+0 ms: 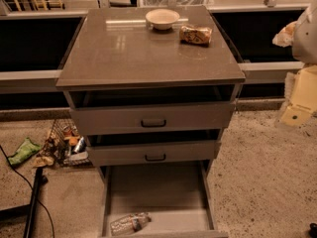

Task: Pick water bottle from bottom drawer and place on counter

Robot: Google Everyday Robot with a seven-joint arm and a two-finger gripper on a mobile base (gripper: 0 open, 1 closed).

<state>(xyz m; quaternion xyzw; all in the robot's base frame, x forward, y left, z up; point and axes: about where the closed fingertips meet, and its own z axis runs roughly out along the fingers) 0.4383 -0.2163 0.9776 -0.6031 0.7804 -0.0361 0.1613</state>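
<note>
Your water bottle (130, 223) lies on its side in the open bottom drawer (158, 192), against the drawer's front wall and left of centre, so it sits below the bench's (129, 53) front edge and toward its front-left corner. The rest of the drawer floor is bare grey.

The claw (297, 108) is the pale part at the far right of the view, well out past the bench's right edge and nowhere near the bottle. You cannot tell from here whether it is released or clenched, but nothing appears to be held in it.

Expect the bottle to be light and thin-walled. The clear plastic looks crinkled, so it will probably give under pressure and may skid on the smooth drawer floor. Take it across the ribbed middle of the body, square to its long axis, with a gentle squeeze. The cap end is too blurred to pick out.

The two upper drawers stand slightly out above it, the lower of them (154, 152) nearest, so come in from the front and low.

On the bench, a bowl (162, 18) and a snack packet (195, 34) sit near the back edge. The front half looks like your best landing spot.
</note>
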